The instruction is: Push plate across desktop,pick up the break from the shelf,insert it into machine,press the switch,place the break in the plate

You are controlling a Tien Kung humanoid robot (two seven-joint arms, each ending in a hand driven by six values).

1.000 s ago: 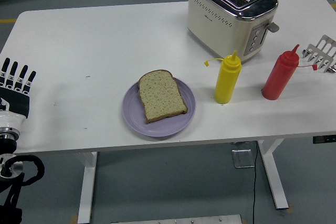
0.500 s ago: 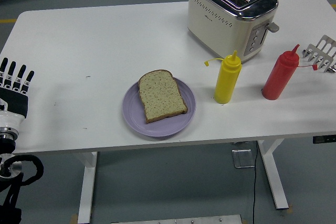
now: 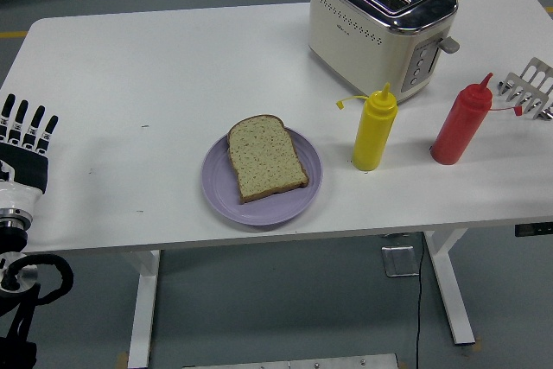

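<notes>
A slice of brown bread [image 3: 266,158] lies flat on a purple plate [image 3: 305,199] near the table's front edge, at the middle. The cream and chrome toaster [image 3: 380,23] stands at the back right with both slots empty and its lever [image 3: 448,43] on the right end. A metal wire shelf [image 3: 533,86] pokes in at the right edge. My left hand [image 3: 26,131] rests at the far left edge of the table, fingers straight and spread, holding nothing, well away from the plate. My right hand does not show.
A yellow squeeze bottle [image 3: 374,130] and a red squeeze bottle [image 3: 461,122] stand upright to the right of the plate, in front of the toaster. The white table [image 3: 155,84] ends close below the plate.
</notes>
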